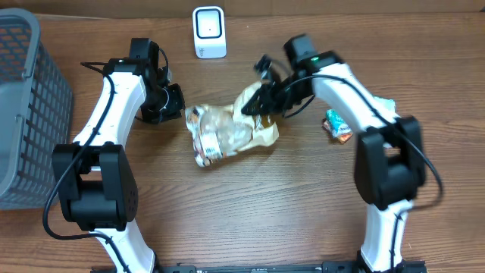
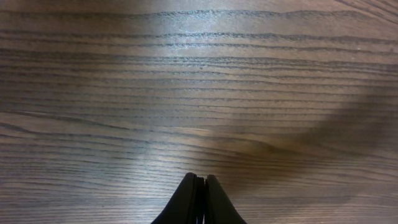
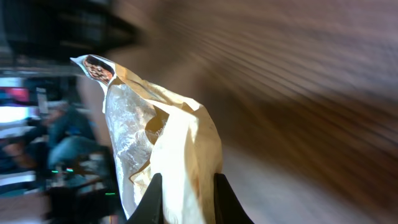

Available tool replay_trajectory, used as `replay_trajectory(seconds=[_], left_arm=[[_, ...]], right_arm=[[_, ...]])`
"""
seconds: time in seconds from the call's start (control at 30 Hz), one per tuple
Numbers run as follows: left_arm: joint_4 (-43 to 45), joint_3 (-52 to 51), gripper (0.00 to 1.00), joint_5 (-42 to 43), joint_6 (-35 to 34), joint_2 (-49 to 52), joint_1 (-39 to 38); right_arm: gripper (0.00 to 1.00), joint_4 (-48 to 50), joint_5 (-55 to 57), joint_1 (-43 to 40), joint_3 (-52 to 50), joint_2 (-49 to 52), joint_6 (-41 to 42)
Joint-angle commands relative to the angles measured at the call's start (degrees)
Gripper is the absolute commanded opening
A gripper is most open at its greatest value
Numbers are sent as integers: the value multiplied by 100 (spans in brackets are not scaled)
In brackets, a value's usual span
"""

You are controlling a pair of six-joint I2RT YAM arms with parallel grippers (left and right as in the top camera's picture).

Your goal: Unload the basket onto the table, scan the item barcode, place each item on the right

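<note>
The snack bag (image 1: 227, 130) is held up above the wooden table — the right gripper (image 3: 186, 183) is clamped on one edge; the left gripper (image 2: 199, 182) sits closed, empty. Grasp looks made; next, turn its barcode toward the white scanner (image 1: 208, 32).

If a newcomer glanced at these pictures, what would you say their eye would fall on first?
The crinkled beige and clear plastic snack bag above the middle of the wooden table stands out first, one edge pinched in the right gripper. Next comes the small white boxy scanner at the far edge, and the tall grey mesh basket at the left.
</note>
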Motion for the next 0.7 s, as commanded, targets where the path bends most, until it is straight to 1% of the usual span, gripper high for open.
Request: replay_trajectory(seconds=[0.0,0.1,0.17,0.3,0.5,0.53,0.67], left_arm=[[-9,81,4,-136,111,-175,-7],[-37,81,4,-289,114,-175,4],[-63,81,4,-413,111,-175,9],[-74,81,5,-592,111,-175,103],[-35,81,5,-647,107,-175,503],[-20,81,6,-713,94,-175,660],[2,81,16,-1010,103,-175,1034]], right_arm=[[4,-39,-1263,-164,199,-706,13],[4,-37,-1755,-352,199,-920,98],[4,26,-1779,-503,201,-1084,415],[4,118,-1749,-824,201,-1429,737],[4,129,-951,-1012,201,-1919,1414],[4,184,-695,-1012,201,-2050,1665],[4,378,-144,-1012,201,-2361,2271]])
